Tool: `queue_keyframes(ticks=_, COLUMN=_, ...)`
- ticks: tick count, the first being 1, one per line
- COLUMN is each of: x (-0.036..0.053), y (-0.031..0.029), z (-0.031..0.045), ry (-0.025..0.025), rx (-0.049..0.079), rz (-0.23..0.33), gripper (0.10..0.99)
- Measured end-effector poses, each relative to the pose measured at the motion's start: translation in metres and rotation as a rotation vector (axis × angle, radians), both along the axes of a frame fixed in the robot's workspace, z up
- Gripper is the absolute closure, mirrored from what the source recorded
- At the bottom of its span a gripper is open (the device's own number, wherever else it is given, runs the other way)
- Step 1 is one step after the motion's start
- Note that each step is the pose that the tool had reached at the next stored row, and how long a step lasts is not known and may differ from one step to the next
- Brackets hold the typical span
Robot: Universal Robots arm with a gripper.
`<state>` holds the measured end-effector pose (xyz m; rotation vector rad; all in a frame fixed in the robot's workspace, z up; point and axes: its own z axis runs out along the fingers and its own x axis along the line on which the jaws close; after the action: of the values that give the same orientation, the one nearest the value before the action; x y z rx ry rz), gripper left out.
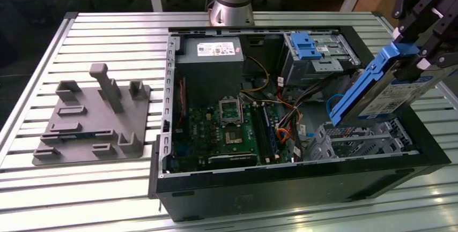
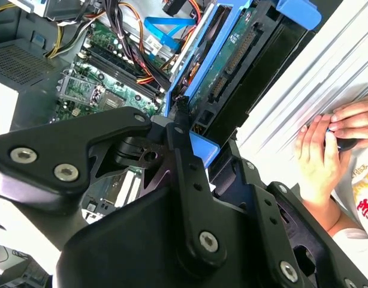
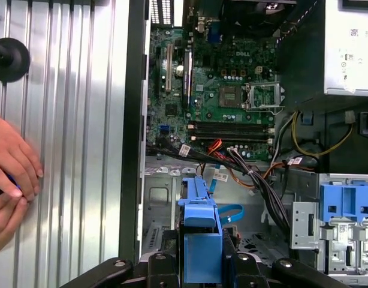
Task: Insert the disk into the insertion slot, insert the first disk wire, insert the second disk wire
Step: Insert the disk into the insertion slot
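Clamping the disk [image 1: 393, 98] — white-labelled — fingers [image 1: 433, 55] hang above the insertion slot [image 1: 357, 138].

- The gripper [image 1: 423, 55] is cut off by the exterior view's top and right edges — the blue carrier [image 1: 361, 90] partly masks its clamp on the disk [image 1: 390, 95].
- The disk hides part of the insertion slot [image 1: 357, 138].
- The second disk wire [image 1: 331, 103] passes behind the disk; its plug cannot be made out.
- A person's hand [image 3: 13, 174] is cut by the first wrist view's edge.
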<state>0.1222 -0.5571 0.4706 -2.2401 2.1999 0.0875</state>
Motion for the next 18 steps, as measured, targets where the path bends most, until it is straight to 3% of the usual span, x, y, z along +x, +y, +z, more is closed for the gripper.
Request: queue_keyframes(ticks=18, x=0.0005, y=-0.0009, z=-0.0082, ry=-0.0001, rx=0.000, rz=0.000, gripper=0.725)
